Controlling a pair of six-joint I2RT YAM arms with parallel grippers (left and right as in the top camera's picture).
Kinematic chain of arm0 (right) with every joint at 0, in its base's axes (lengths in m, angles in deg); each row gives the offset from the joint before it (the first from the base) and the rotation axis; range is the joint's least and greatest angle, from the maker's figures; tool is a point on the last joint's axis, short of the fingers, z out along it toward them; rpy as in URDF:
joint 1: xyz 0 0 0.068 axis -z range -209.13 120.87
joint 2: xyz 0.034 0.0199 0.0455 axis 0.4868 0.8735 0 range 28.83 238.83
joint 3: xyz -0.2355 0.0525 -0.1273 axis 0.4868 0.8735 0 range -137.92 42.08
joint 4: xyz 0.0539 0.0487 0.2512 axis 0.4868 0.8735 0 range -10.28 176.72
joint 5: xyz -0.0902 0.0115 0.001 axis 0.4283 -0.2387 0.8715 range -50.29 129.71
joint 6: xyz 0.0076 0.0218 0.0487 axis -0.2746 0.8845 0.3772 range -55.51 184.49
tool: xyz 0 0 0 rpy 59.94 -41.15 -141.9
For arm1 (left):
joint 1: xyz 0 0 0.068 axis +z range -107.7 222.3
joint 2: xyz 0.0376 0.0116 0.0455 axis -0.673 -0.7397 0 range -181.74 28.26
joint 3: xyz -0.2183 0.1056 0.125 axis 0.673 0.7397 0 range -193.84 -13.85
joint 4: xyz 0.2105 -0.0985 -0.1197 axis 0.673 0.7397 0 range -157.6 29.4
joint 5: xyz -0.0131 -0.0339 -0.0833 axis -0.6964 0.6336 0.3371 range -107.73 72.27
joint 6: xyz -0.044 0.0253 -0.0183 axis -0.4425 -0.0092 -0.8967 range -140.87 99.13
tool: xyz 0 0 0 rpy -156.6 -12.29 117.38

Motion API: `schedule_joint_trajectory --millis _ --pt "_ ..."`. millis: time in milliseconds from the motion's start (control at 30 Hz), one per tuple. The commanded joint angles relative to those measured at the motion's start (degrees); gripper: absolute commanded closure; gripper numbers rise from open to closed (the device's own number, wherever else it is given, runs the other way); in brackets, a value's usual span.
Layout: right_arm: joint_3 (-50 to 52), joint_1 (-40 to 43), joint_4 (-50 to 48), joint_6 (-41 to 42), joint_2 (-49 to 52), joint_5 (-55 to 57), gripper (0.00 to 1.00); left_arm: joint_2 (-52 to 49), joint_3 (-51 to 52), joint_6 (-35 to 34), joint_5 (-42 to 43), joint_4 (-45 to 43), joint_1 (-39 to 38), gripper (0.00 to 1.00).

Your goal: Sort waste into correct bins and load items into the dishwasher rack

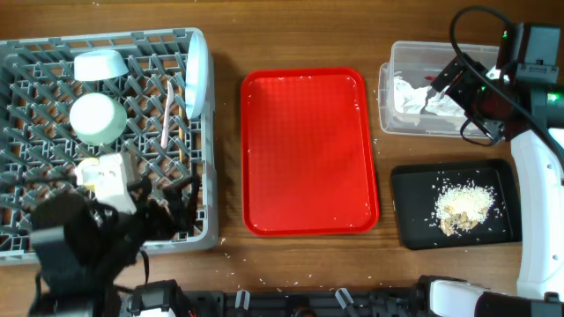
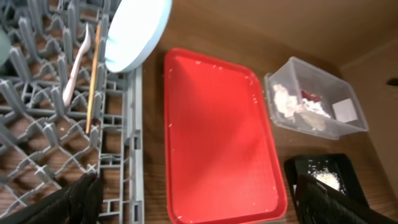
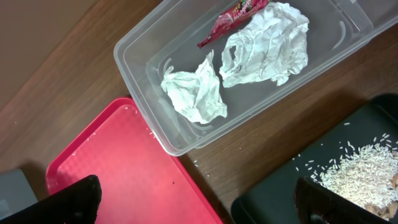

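The grey dishwasher rack [image 1: 26, 97] holds a small blue dish [image 1: 99, 64], a pale green bowl [image 1: 97, 117], a white fork [image 1: 165, 114], chopsticks [image 1: 182, 132] and a blue plate [image 1: 197, 75] standing at its right edge. The yellow cup is barely in view. The clear tub [image 1: 385, 88] holds white napkins [image 3: 267, 43] and a red wrapper [image 3: 233, 15]. The black tray [image 1: 414, 229] holds rice [image 1: 463, 204]. My left gripper [image 1: 174, 207] is open and empty over the rack's front right corner. My right gripper [image 1: 447, 81] is open and empty above the tub.
A bare red serving tray [image 1: 308, 150] lies between the rack and the bins, with a few rice grains on it. Loose grains are scattered on the wood near the table's front edge and between the tub and the black tray.
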Motion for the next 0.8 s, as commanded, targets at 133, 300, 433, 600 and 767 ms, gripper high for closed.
schedule_joint_trajectory --millis 133,300,433,600,767 --pt "-0.8 0.1 -0.2 0.4 0.2 0.9 0.00 1.9 0.3 -0.3 1.3 5.1 0.2 0.00" --pt "-0.8 0.1 -0.2 0.4 0.2 0.9 0.00 1.9 1.9 1.6 1.1 5.4 -1.3 0.00" --pt "-0.8 0.1 -0.2 0.4 0.2 0.9 0.00 1.9 10.6 8.9 1.1 -3.3 -5.1 0.00" --pt "-0.8 0.1 -0.2 0.4 0.2 0.9 0.00 3.8 23.4 6.4 1.4 -19.5 -9.1 0.00" --pt "-0.8 0.1 -0.2 0.4 0.2 0.9 0.00 10.4 37.2 1.0 1.1 -39.5 -9.1 0.00"
